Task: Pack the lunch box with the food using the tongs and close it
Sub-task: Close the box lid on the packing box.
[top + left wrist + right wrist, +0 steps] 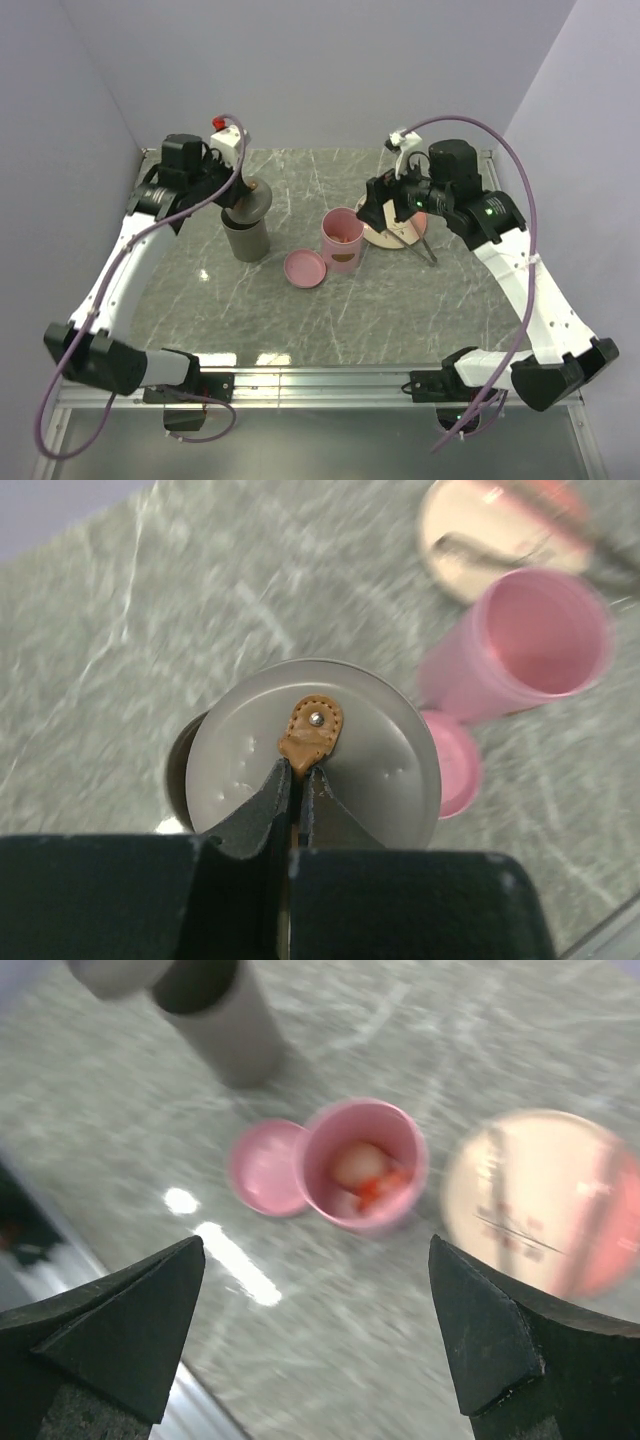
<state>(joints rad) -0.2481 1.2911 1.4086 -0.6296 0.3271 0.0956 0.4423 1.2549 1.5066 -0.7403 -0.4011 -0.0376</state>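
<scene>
Right gripper [315, 1250] spread, empty; flat round pink lid [265, 1165] lies ahead, just left of pink cylindrical canister [312, 1175]. Left gripper [300, 777] pinches round grey lid [385, 770] by strap.

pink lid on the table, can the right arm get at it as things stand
Probably yes. The right gripper is open and empty, and the pink lid lies uncovered. The open lunch box stands between them, so it would likely have to come over it.

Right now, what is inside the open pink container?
Inside the pink lunch box lie a pale lump and reddish food pieces, blurred. Anything beneath them is hidden; its lid lies beside it.
</scene>
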